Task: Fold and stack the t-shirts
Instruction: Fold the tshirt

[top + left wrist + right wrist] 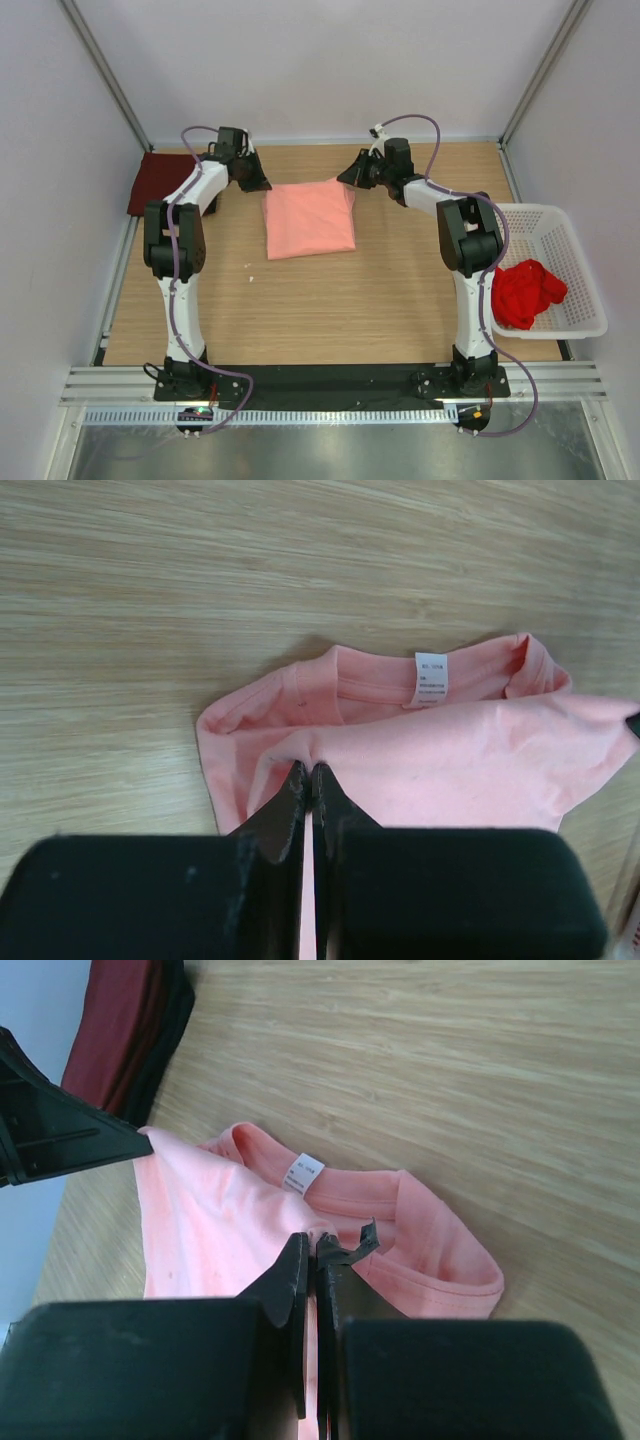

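**Both grippers on the cloth edge near the collar, shirt body lying below them in the top view**

My left gripper (308, 772) is closed tight on the upper-left corner of the salmon-pink t-shirt (310, 222), and my right gripper (312, 1242) is closed on its upper-right corner. Each nips a fold of pink cloth. The pinched edge runs left to right between them. From it the shirt spreads down the frame toward my bases, flat on the table (330, 310) at upper middle, and looks nearly square. I judge the next move either draws this edge down over the body or carries it to the maroon t-shirt (160, 182), folded at upper left and nearer my left arm. The bright red t-shirt (525, 290) lies crumpled in the white basket (583, 262) at right.
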Robot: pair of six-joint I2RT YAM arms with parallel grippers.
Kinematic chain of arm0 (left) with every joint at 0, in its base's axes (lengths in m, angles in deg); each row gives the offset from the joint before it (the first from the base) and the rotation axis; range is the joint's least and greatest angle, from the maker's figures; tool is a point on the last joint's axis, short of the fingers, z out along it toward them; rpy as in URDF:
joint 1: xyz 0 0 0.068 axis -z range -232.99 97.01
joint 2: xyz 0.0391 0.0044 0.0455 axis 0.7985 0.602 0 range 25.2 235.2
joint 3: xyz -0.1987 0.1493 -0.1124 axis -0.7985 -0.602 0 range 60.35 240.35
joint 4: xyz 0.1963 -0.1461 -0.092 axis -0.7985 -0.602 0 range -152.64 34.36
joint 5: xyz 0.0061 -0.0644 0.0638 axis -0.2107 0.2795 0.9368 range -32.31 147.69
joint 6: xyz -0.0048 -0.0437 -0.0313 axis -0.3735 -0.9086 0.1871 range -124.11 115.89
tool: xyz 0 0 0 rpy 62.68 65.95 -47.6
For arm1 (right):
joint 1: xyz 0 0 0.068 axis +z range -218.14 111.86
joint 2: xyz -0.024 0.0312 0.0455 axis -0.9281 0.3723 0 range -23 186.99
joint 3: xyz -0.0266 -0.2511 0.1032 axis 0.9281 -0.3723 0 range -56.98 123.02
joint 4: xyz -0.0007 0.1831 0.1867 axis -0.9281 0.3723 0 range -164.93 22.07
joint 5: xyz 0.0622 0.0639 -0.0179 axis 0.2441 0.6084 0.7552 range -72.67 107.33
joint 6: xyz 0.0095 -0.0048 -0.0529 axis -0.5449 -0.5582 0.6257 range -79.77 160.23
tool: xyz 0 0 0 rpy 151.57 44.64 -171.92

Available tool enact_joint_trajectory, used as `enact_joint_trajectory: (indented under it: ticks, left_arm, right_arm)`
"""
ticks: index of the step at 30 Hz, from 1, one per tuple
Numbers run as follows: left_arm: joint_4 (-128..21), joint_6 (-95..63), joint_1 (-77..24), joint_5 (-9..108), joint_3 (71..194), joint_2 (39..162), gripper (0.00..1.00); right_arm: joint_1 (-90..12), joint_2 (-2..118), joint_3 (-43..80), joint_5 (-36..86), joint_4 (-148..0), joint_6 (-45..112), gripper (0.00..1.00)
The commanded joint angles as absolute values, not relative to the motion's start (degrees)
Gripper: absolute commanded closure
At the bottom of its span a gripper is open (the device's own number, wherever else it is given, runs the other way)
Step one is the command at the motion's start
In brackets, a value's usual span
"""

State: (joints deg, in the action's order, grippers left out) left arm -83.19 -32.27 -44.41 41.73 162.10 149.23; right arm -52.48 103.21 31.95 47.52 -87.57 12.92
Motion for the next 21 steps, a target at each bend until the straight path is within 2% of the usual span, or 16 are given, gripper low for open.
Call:
enact_joint_trajectory:
  ticks: [1, 6, 12, 14, 16, 17, 21]
  left_arm:
    - [-80.07, -35.83, -45.69, 46.26, 162.74, 150.0, 1.0]
    - [-77.96, -38.55, -46.4, 52.92, 160.55, 150.79, 1.0]
    - [-75.94, -40.84, -47.63, 55.14, 159.84, 152.2, 1.0]
    - [-75.85, -40.93, -48.15, 54.18, 161.06, 154.13, 1.0]
    - [-76.98, -40.93, -48.42, 53.65, 163.25, 155.45, 1.0]
    - [-77.08, -40.76, -48.42, 53.21, 163.53, 156.06, 1.0]
    - [-77.34, -40.32, -48.42, 53.03, 164.32, 156.07, 1.0]
  right_arm:
    - [-52.32, 105.04, 35.3, 46.33, -95.05, 10.97, 0.98]
    - [-52.23, 109.35, 38.12, 44.67, -94.8, 11.31, 0.98]
    - [-51.88, 113.13, 42.51, 42.99, -94.0, 11.67, 0.97]
    - [-51.71, 114.19, 44.88, 42.99, -93.22, 11.84, 0.82]
    - [-51.27, 114.89, 46.64, 43.43, -92.07, 12.28, 0.73]
    - [-51.35, 114.63, 46.65, 43.52, -91.63, 12.37, 0.63]
    - [-51.27, 110.69, 43.23, 41.33, -90.75, 14.3, 0.51]
